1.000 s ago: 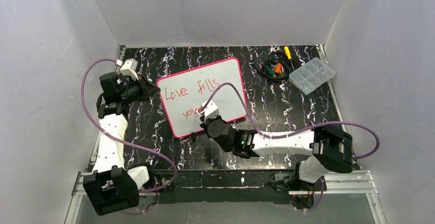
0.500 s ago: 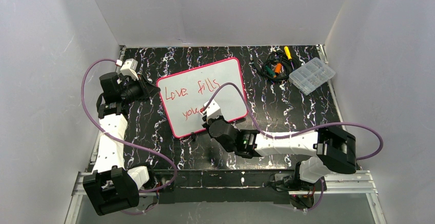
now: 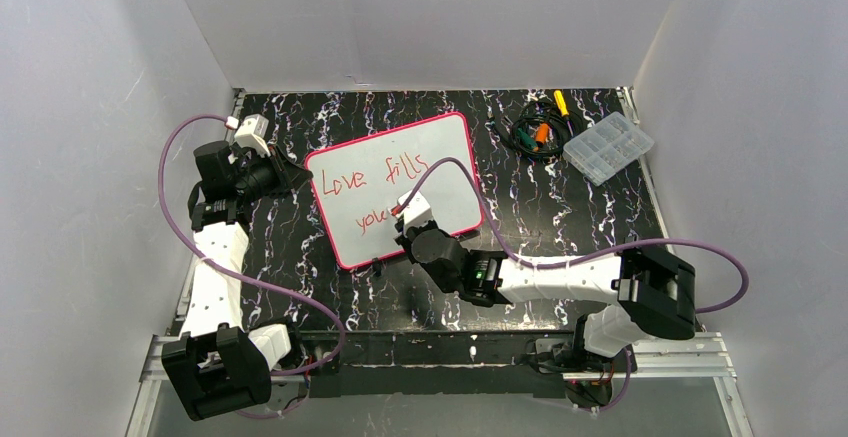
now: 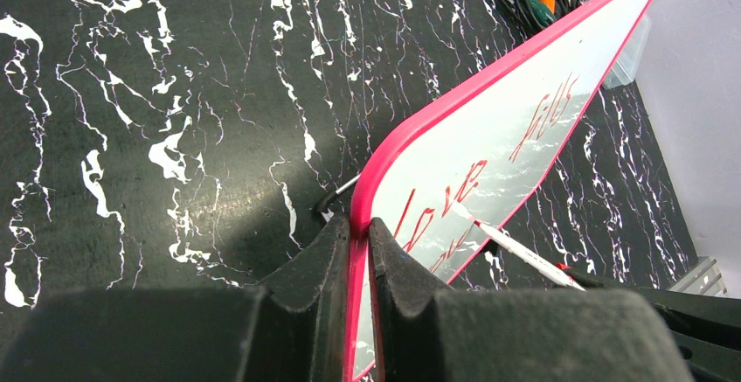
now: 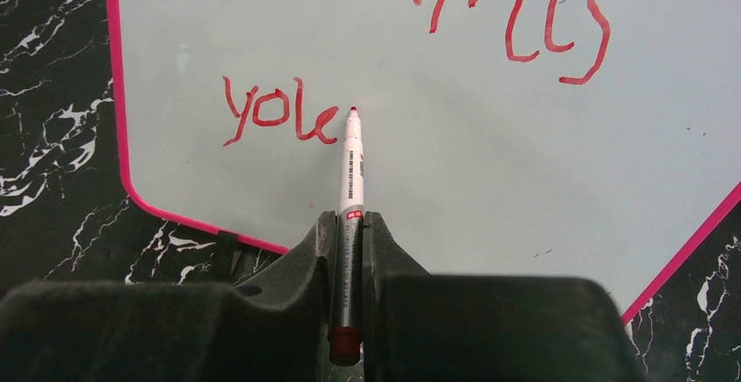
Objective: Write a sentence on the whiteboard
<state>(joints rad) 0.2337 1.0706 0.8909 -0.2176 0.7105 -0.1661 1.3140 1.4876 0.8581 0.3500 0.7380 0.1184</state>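
The whiteboard (image 3: 440, 162) with a pink-red rim lies tilted on the dark marble table. It carries red writing (image 3: 345, 183): "Love fills" on the first line and "you" on the second (image 5: 278, 113). My left gripper (image 3: 283, 174) is shut on the board's left rim (image 4: 356, 251). My right gripper (image 3: 407, 225) is shut on a white marker (image 5: 350, 168) with a red tip. The tip rests on the board just right of the last red stroke. The marker also shows in the left wrist view (image 4: 515, 249).
A clear plastic compartment box (image 3: 608, 146) stands at the back right. A bundle of cables and small tools (image 3: 535, 129) lies beside it. White walls close the table on three sides. Purple cables trail from both arms.
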